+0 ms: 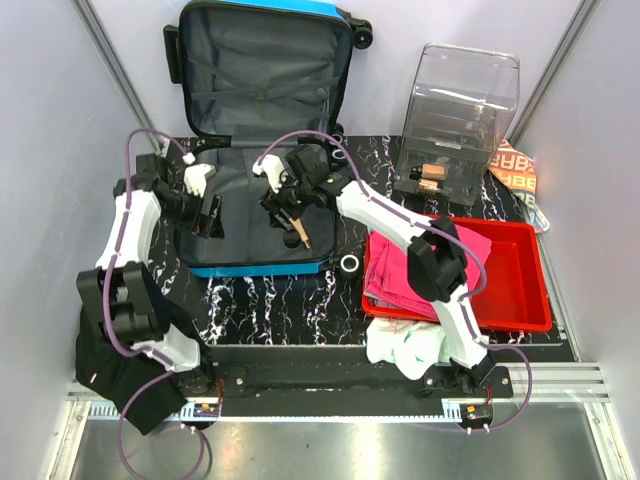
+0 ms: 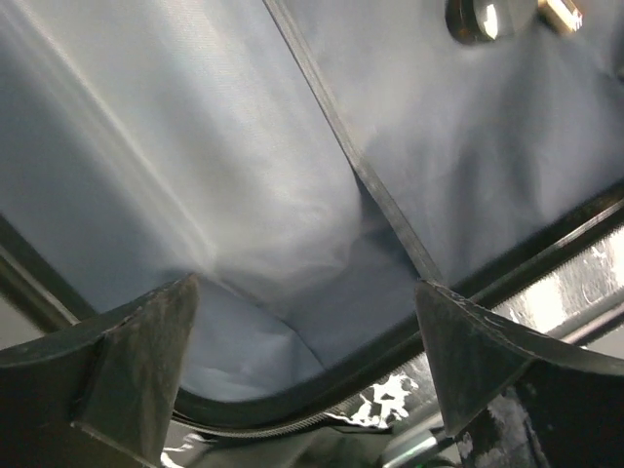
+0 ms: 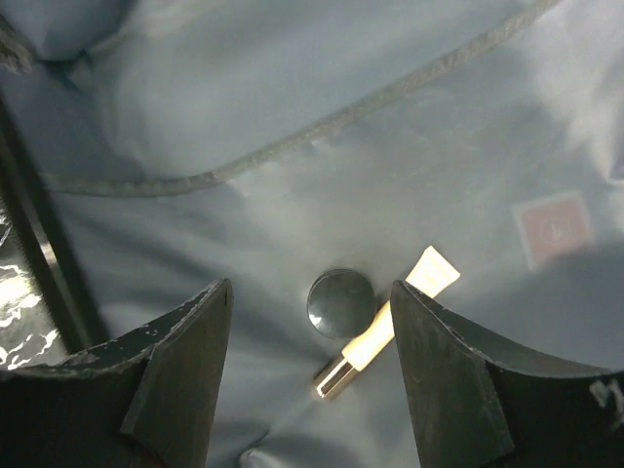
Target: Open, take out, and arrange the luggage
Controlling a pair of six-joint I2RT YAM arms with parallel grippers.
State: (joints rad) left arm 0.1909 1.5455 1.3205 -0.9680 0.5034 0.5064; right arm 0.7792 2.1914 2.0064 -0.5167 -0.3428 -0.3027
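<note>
The large bright blue hard-shell suitcase [image 1: 262, 80] lies open on the black marble-patterned table [image 1: 270, 305]. Its base is flat and its lid stands upright at the back, showing dark grey fabric lining with straps across it. One black-and-white wheel shows at the lid's upper right corner.

The left gripper [image 2: 307, 322] is at the suitcase's left edge. Its two fingers are spread wide apart, with nothing between them but grey lining and the black zip rim of the base. I cannot tell whether the fingers touch the lining.

The right gripper [image 3: 310, 312] hangs over the middle of the suitcase base, towards its right side, also with its fingers well apart and holding nothing. On the lining below the gap lie a small dark round disc [image 3: 339, 302] and, just beside it, a slim cream tube with a flat crimped end and a metallic cap [image 3: 375, 336], lying at a slant. A pale pink square label [image 3: 553, 226] is on the lining nearby.

Right of the suitcase sits a red plastic tray [image 1: 530, 300] with a folded pink cloth [image 1: 400, 265] in it. A clear plastic drawer box [image 1: 465, 100] stands to the right of the suitcase lid. A small white ring [image 1: 350, 263] lies just beside the suitcase's front right corner. A crumpled white cloth [image 1: 405, 345] lies further forward, well apart from the suitcase.
</note>
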